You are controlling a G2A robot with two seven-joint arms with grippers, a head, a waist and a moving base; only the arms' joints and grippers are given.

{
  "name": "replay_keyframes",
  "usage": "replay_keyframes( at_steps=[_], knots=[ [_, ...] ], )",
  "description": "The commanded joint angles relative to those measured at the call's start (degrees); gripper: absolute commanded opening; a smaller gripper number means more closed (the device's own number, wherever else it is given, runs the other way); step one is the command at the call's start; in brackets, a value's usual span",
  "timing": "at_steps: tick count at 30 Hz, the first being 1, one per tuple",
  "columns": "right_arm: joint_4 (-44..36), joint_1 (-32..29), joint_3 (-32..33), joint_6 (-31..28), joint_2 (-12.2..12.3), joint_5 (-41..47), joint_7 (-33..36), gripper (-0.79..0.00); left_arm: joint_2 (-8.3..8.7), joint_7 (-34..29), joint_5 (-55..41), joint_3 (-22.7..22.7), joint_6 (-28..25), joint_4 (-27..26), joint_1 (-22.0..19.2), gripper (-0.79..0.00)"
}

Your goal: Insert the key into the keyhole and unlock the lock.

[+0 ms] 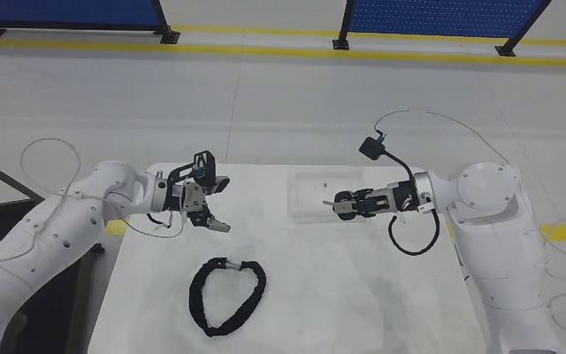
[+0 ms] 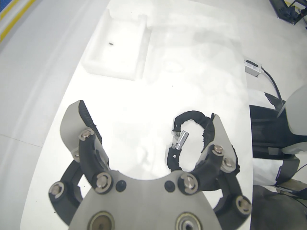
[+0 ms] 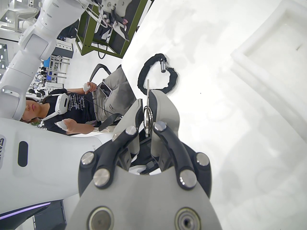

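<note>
The lock is a black fabric-covered chain loop (image 1: 227, 295) lying on the white table near its front, with a silver cylinder (image 1: 232, 263) where the ends meet. My left gripper (image 1: 219, 205) hangs open above the table, just behind the loop. In the left wrist view the chain (image 2: 189, 117) and cylinder (image 2: 178, 140) lie close to one finger (image 2: 215, 130) of the left gripper (image 2: 148, 125). My right gripper (image 1: 340, 205) is over the white tray, shut on the key (image 1: 327, 203). The key blade (image 3: 148, 89) sticks out past the right gripper (image 3: 146, 101), towards the loop (image 3: 144, 72).
A shallow white foam tray (image 1: 305, 190) sits at the table's back centre, with a small dark speck (image 2: 111, 43) inside. The table top (image 1: 354, 283) is bare around the loop. The table's left edge runs close beside the left arm.
</note>
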Motion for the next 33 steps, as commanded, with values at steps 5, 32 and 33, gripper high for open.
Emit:
replay_keyframes(
  at_steps=[5,32,33],
  knots=[
    [0.0,0.0,0.0,0.0,0.0,0.0,0.0,-0.785,-1.5,-2.43,1.89,-0.01,0.0,-0.45,3.79,0.0],
    [0.0,0.0,0.0,0.0,0.0,0.0,0.0,-0.785,-1.38,2.02,10.13,-1.94,0.0,-1.03,8.01,0.0],
    [0.0,0.0,0.0,0.0,0.0,0.0,0.0,-0.785,-1.28,4.19,12.04,-1.87,0.0,-0.98,8.92,0.0]
  ],
)
